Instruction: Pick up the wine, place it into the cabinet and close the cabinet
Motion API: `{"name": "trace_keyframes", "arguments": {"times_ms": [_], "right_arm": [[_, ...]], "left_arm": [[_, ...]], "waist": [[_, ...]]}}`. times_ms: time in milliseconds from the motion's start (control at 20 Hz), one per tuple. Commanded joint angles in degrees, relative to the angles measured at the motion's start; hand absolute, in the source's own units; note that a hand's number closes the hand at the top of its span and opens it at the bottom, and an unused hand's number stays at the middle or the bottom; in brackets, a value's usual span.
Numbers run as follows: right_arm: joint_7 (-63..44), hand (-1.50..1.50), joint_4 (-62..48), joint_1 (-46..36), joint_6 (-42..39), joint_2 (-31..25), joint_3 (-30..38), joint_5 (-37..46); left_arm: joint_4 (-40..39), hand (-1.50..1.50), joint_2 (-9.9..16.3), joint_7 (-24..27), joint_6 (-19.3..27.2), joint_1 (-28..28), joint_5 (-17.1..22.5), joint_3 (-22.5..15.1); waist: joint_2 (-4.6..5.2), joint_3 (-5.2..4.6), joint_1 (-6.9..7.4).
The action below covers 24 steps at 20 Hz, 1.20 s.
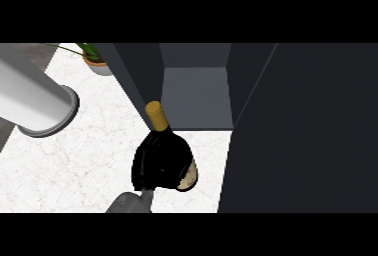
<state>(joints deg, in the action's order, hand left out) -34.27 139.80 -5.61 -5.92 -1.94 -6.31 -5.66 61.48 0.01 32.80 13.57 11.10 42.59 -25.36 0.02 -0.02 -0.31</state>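
The wine bottle (168, 150) is dark, with a gold cap and a pale label low on its right side. My left hand (150, 165) is curled round the bottle's body from the left, and its grey forearm comes in from the lower edge. The bottle is just in front of the open cabinet (140, 75), its cap pointing at the left wall's front edge. The cabinet's grey inside floor (196, 95) is bare. Its dark door (303, 130) stands open at the right, close to the bottle. My right hand does not show.
A large pale grey cylinder (33, 97) lies across the left side above the white marble counter (66, 170). A potted plant (96, 62) stands at the back, left of the cabinet.
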Motion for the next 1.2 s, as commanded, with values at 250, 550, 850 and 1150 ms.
{"name": "trace_keyframes", "arguments": {"times_ms": [250, 550, 850, 1150], "right_arm": [[-0.7, -1.5, 1.1, -0.7, -1.4, -2.2, 6.8, -7.2], [4.5, -1.5, 0.0, 3.7, -1.6, 1.6, -1.0, -0.7], [3.9, -1.5, -4.1, -0.4, -2.3, -0.2, 2.9, -4.0], [6.5, -1.5, -4.8, 1.1, -3.3, -0.7, 3.9, -4.3]], "left_arm": [[-5.0, 1.5, 1.0, 3.1, -1.8, 5.5, 2.7, 0.4], [-16.3, 1.5, 0.0, 8.7, 1.4, 16.6, 12.9, -5.4], [-24.7, 1.5, 0.0, 11.8, 1.2, 22.9, 18.1, -4.8], [-26.6, 1.5, 0.0, 8.2, 2.5, 28.8, 19.2, -1.2]], "waist": [[-0.04, 0.03, 0.2], [0.08, -0.01, -0.55], [0.3, -0.04, -0.95], [0.2, 0.0, -0.74]]}}
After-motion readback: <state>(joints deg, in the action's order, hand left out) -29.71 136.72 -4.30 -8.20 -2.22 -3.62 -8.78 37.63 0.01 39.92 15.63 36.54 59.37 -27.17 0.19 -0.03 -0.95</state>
